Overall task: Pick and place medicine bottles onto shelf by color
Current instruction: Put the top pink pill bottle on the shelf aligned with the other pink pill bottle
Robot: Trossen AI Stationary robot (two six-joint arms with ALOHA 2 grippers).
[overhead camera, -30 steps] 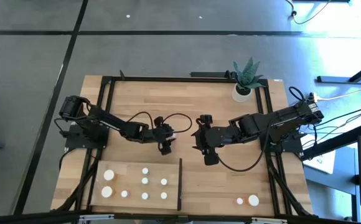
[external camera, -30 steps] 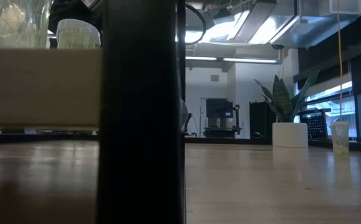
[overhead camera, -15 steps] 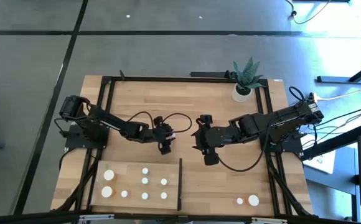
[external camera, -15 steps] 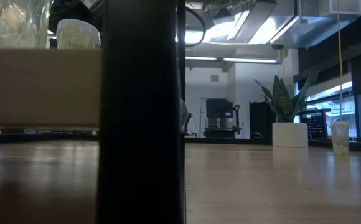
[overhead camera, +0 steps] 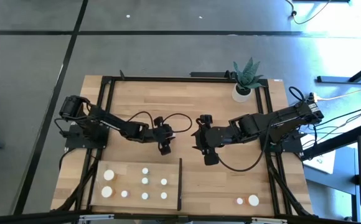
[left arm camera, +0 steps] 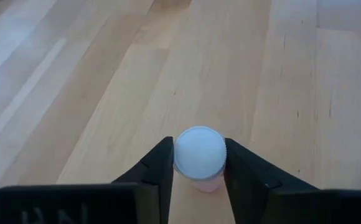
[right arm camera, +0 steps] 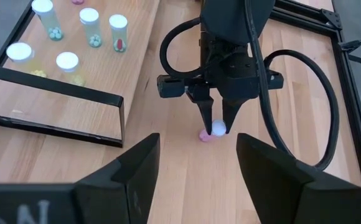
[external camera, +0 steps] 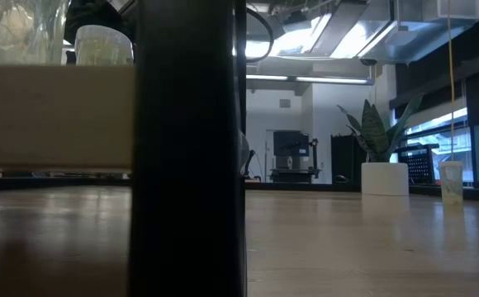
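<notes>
A small pink medicine bottle (right arm camera: 205, 135) with a white cap (left arm camera: 199, 151) is on the bare tabletop near the middle. My left gripper (left arm camera: 199, 163) is shut on it; this gripper (overhead camera: 165, 147) reaches in from the table's left. My right gripper (right arm camera: 196, 168) hangs open above the table to the right of the bottle, with nothing between its fingers. The shelf (overhead camera: 131, 169), a pale wood panel with a black upright strip (overhead camera: 180, 183), lies at the near left. Several white-capped bottles (overhead camera: 145, 182) stand on it. My left gripper pinches the bottle's round white cap (left arm camera: 182, 155) between its two fingers, one on each side. The fingers (right arm camera: 206, 116) slant down at it from the table's left. The pink body shows below the cap, on the tabletop.
Two more bottles (overhead camera: 247, 200) stand near the table's near right edge. A potted spiky plant (overhead camera: 245, 79) is at the far right corner. Black rails (overhead camera: 187, 79) frame the table. In the low view a black upright (external camera: 186, 148) blocks the middle.
</notes>
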